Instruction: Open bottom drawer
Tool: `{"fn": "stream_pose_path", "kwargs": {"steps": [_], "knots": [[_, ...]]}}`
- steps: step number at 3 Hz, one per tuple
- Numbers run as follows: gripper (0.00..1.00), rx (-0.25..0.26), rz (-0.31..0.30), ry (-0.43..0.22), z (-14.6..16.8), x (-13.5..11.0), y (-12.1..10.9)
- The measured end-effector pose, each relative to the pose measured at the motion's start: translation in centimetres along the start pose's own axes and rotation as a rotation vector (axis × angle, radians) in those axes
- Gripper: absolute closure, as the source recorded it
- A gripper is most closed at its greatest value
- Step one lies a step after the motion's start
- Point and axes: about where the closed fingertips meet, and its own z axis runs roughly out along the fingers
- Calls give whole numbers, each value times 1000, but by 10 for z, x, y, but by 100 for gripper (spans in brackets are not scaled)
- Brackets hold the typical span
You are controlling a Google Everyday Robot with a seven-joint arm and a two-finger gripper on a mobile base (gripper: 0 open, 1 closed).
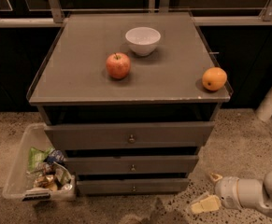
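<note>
Down at the foot of the unit, the bottom drawer (103,187) is the slimmest of the three grey fronts. It sits shut just above the speckled floor (247,143), with its small round knob (133,188) dead centre. That knob is the only handhold on offer: hard metal, tiny and likely slick, so a pinch needs to close squarely around it or the jaws will slide off. The front looks rigid, and a slim drawer like this should be light and run straight out on a level pull. An off-axis tug could bind it.

Directly above are the middle drawer (173,164) and the tall top drawer (89,136), each with its own knob in the same vertical line, so the wrong one is easy to catch.

On the desk (79,73) sit an apple (118,65), a white bowl (143,40) and an orange (214,78) near the right edge. A hard jerk might set the fruit rolling.

A clear bin (15,181) of packets stands at the left.

Low on the right, the gripper (209,190) hovers near floor level, apart from the drawer, its jaws spread wide and holding nothing.
</note>
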Motion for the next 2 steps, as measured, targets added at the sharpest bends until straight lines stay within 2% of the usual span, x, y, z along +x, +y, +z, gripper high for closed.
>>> {"fn": "stream_pose_path", "kwargs": {"steps": [1,2], "knots": [[0,-69,-13,-86,38,16,-22],[0,-142,2,-111,74,33,-38]]}}
